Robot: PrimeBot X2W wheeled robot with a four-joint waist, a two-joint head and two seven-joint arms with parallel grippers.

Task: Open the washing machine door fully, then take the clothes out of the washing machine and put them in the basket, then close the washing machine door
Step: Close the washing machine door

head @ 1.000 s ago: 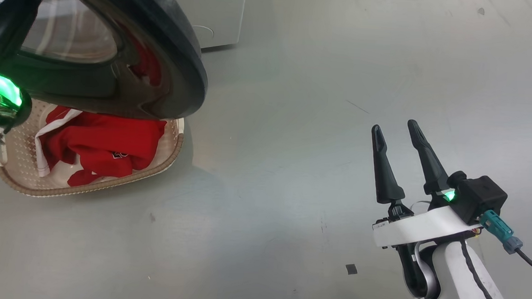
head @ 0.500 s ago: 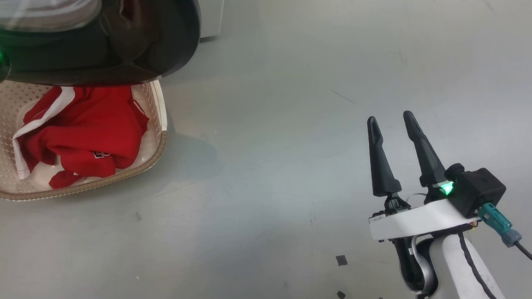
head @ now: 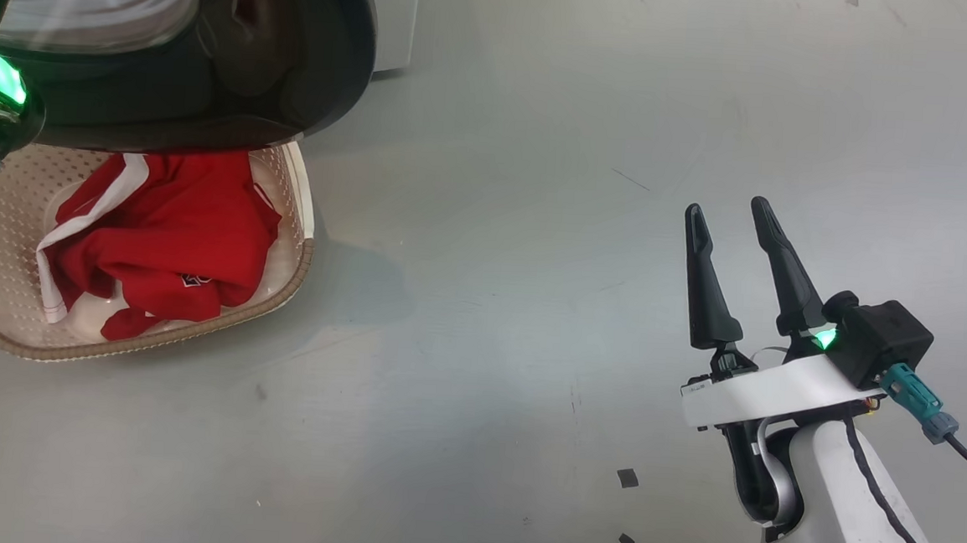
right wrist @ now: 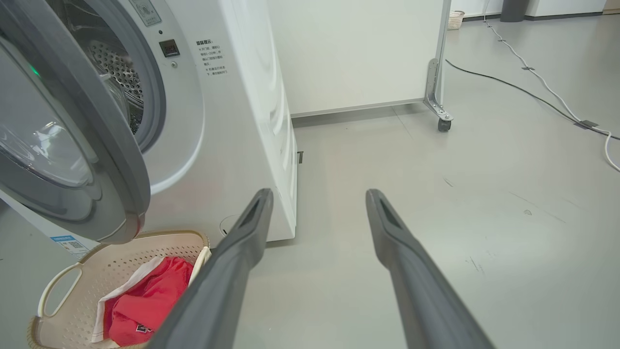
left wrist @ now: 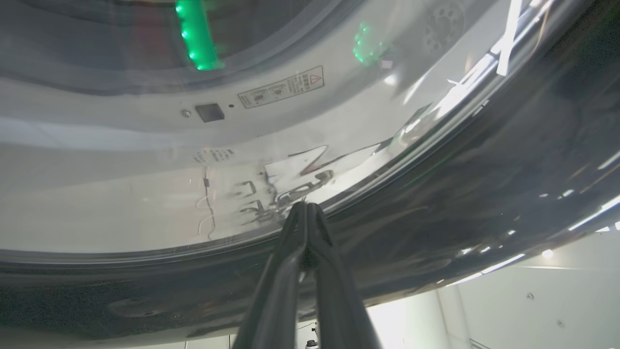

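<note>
- Our left jaws, pressed together, sit with their tips on the glossy rim of the washing machine door. Our right jaws stand apart over bare floor.
- The risk, we judge, is tips skidding off that slick rim, leaving the door unlatched.
- We count one washing machine, one door and one basket below the door, holding the clothes in one red heap.

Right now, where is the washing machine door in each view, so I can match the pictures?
Head view: the washing machine door at upper left, above the basket.
Left wrist view: its black rim crosses the middle, behind the left gripper.
Right wrist view: at the left edge.
Shared landmark: the white washing machine.
</note>
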